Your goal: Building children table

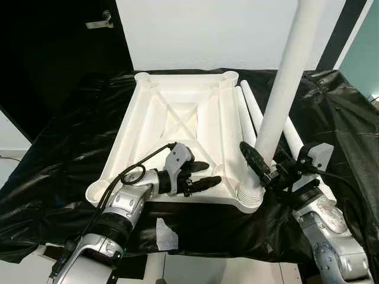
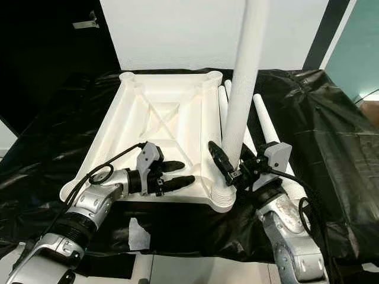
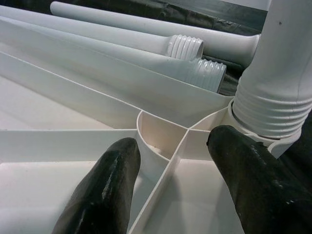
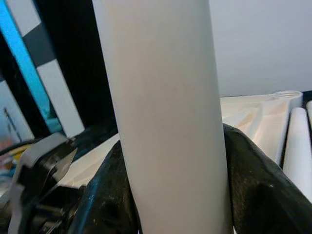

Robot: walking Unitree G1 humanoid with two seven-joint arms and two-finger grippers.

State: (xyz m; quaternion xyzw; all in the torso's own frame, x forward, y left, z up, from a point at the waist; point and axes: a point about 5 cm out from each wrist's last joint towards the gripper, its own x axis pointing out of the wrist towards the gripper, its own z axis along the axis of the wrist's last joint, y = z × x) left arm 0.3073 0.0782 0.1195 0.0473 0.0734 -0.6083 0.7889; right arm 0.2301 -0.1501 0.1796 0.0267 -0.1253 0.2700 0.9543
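Right gripper clamps the upright leg at the tabletop's near corner; left gripper, fingers apart, hovers above the tabletop. Spare legs lie alongside.

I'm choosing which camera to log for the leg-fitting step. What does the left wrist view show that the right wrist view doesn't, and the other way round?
Left wrist view: the spare legs' threaded ends, the tabletop's inner ribs, and the upright leg's threads still showing above the corner socket, with the left gripper open above the ribs.
Right wrist view: the right gripper clamped around the upright leg's smooth shaft.
Both: the upright leg, the upturned tabletop and spare legs alongside.
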